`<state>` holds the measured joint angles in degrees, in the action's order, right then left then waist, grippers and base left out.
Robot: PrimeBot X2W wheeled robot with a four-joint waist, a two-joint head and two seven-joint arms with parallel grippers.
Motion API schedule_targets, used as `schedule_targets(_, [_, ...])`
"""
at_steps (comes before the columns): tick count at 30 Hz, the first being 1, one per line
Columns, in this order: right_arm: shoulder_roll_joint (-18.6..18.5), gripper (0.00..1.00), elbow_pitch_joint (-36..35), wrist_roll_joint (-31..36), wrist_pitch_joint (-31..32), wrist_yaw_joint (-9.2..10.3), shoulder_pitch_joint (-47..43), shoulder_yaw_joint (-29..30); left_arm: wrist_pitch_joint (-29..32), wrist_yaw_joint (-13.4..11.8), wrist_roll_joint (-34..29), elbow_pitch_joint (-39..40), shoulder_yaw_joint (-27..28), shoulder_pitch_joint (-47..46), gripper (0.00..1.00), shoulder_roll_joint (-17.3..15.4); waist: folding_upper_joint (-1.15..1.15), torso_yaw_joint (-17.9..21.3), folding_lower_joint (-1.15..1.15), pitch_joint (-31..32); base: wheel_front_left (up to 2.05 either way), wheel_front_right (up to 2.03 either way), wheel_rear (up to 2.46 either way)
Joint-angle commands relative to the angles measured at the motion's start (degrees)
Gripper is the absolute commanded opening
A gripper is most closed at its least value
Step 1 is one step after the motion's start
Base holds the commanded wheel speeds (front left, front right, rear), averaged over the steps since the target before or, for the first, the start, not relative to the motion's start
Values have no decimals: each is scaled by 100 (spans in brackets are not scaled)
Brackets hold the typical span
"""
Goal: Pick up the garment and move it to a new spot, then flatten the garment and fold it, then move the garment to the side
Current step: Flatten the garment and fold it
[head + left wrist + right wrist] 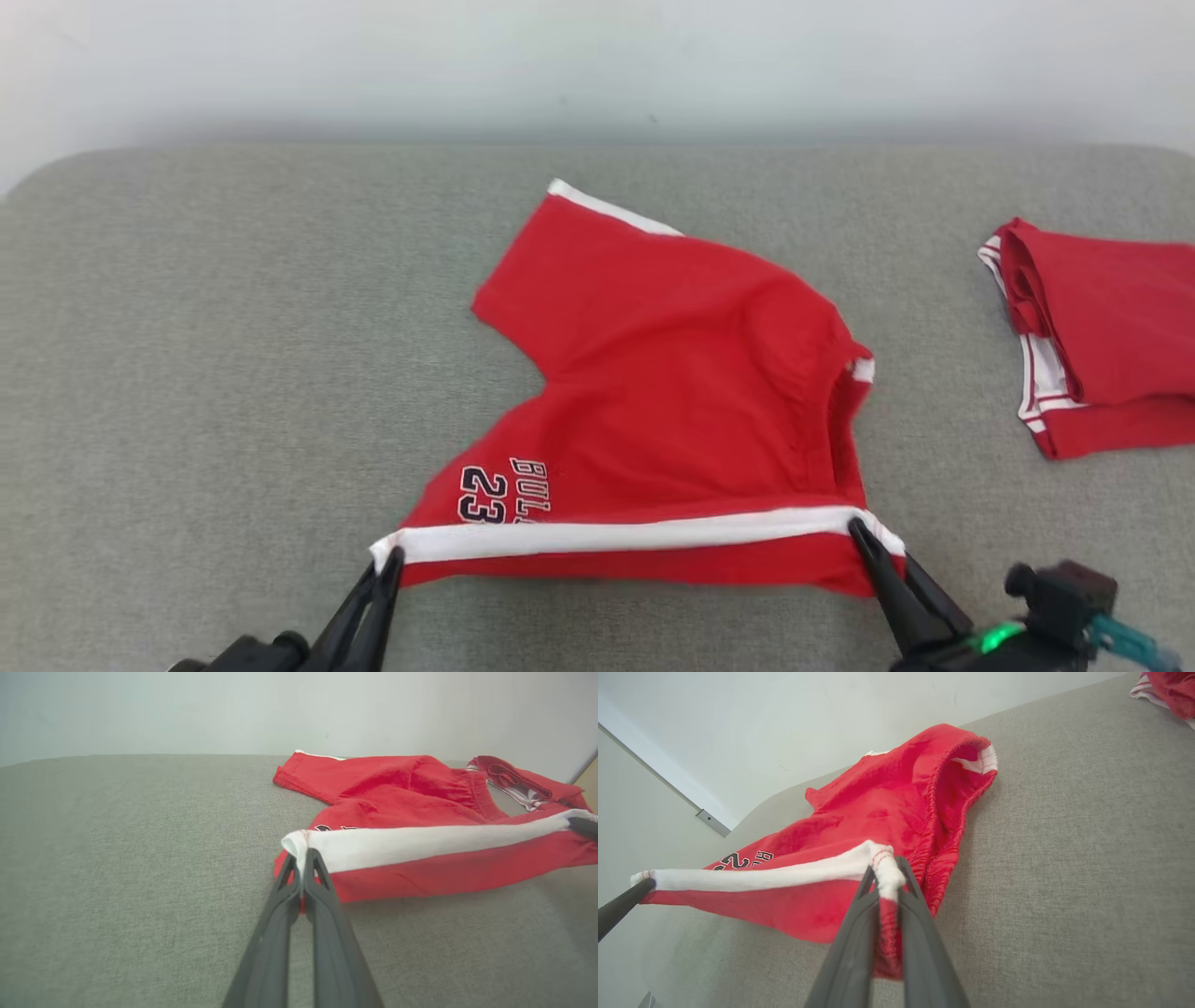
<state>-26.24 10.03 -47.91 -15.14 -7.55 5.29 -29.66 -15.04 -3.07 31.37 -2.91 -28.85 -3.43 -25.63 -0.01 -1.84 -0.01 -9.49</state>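
I have both grippers pinched shut on the red shorts [672, 373]. The left gripper [390, 560] clamps one end of the white stripe [635, 534], the right gripper [857, 530] clamps the other, and the stripe is stretched taut between the jaws. The rest of the shorts lies rumpled on the grey cushion [187, 373] beyond the fingertips. I judge this the flattening stage: the grasp is made, but smoothing, folding and moving aside are left. Another red garment [1111, 327] lies folded, well out past the right jaws.

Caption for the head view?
Left hand and right hand hold the shorts taut by a striped edge over a grey surface; second garment at right.
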Motion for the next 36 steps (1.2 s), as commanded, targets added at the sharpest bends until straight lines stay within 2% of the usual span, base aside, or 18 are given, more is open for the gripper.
schedule_targets(1, [55,0,-108,11,-5,16,-216,107,-9,22,-92,-37,133,160,0,9,1,-96,1,101,0,0,0])
schedule_targets(8, [75,0,-367,76,-6,16,-759,338,-9,268,-307,-41,672,491,0,210,1,-112,1,190,0,0,0])
schedule_targets(11, [118,0,-547,177,-5,16,-709,340,-9,434,-425,38,874,482,0,281,1,-44,1,167,0,0,0])
schedule_targets(16, [180,0,-778,289,-5,16,-370,378,3,729,-621,11,892,-117,0,107,1,135,1,11,0,0,0])
schedule_targets(20, [258,0,-725,282,-5,16,153,376,269,917,-657,-147,796,-998,0,-159,1,359,1,-206,0,0,0])
schedule_targets(26, [568,0,-321,233,-5,16,1077,447,777,1053,-583,-664,422,-2514,0,-650,1,790,1,-603,0,0,0])
schedule_targets(36, [1126,0,838,355,-5,16,2355,238,1299,1043,49,-1520,-970,-4534,0,-1226,1,1321,1,-1235,0,0,0])
